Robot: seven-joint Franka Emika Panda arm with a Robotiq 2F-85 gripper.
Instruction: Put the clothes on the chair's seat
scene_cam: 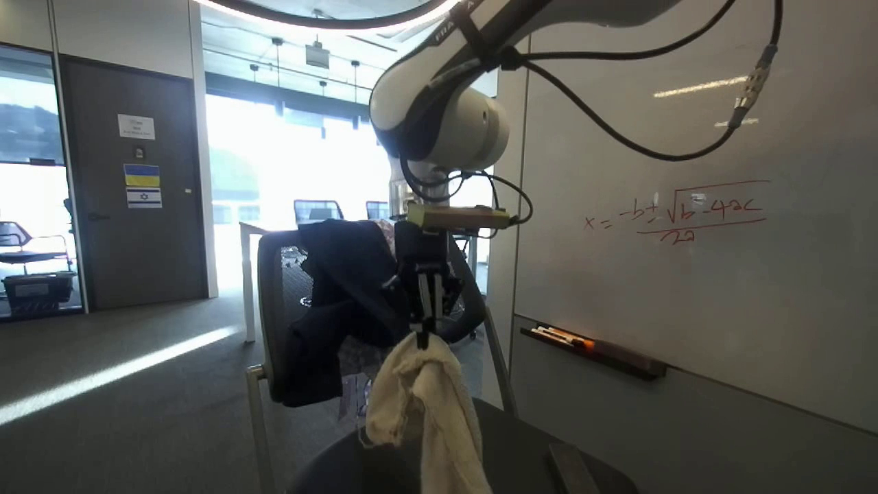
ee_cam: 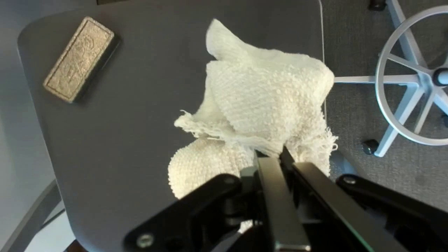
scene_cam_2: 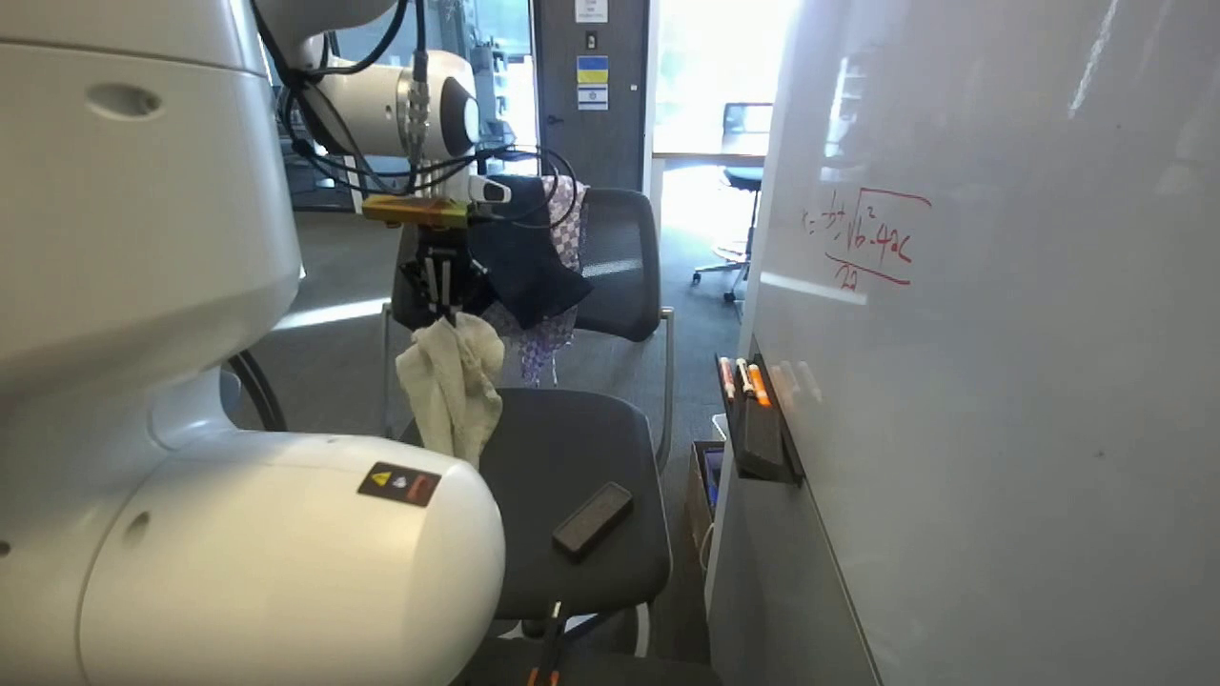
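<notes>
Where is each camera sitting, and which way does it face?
Exterior view: in front of the chair, facing its backrest; arm and gripper show.
Exterior view: close to the arm's bulky white links, looking across the seat; gripper visible too.
Wrist view: on the wrist, looking down at the white cloth and seat; gripper fingers show at bottom.
Both exterior views share the chair, white cloth and whiteboard.

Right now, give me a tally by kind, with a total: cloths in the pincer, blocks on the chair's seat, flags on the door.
Pale cloth held in the pincer: 1
Block on the chair's seat: 1
Flags on the door: 2
Total: 4
</notes>
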